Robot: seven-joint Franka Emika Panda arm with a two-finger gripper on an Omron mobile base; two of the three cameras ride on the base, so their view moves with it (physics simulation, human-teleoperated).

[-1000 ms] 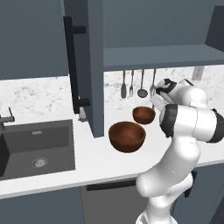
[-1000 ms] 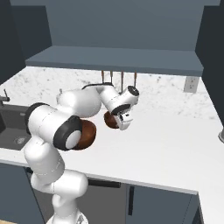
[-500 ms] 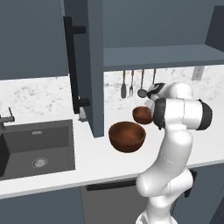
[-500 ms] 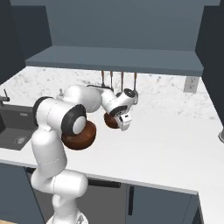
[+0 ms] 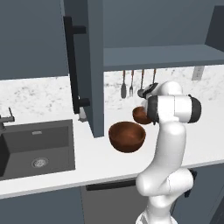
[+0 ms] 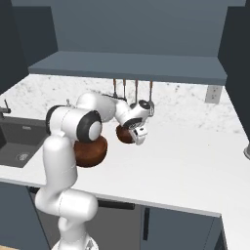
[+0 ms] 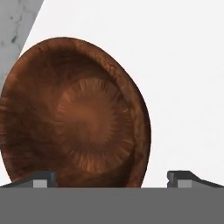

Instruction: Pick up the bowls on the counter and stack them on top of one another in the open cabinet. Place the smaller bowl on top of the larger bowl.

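The smaller bowl point(image 7: 83, 113) looms close ahead of my hand, its rim tilted and its brown inside facing the camera. My gripper point(image 7: 111, 179) is open, with one fingertip point(image 7: 43, 178) against the bowl's lower edge and the other over bare white counter point(image 7: 183, 87). From the right base view, the gripper point(image 6: 138, 136) hangs just above and in front of the smaller bowl point(image 6: 124, 135). The larger bowl point(image 5: 127, 136) rests on the counter point(image 5: 96, 162) nearer the front, left of the smaller bowl point(image 5: 140, 114). Above them is the open cabinet with its shelf point(image 5: 162, 57).
The cabinet's door point(image 5: 94, 65), with a black bar handle point(image 5: 70, 65), stands open just left of the bowls. Utensils point(image 5: 131, 85) hang on the marble wall behind them. A dark sink point(image 5: 35, 144) lies at the far left. The counter stretches wide to the right point(image 6: 195, 161).
The wrist has folded in, and the hand has come down toward the smaller bowl. Both bowls stay where they were.
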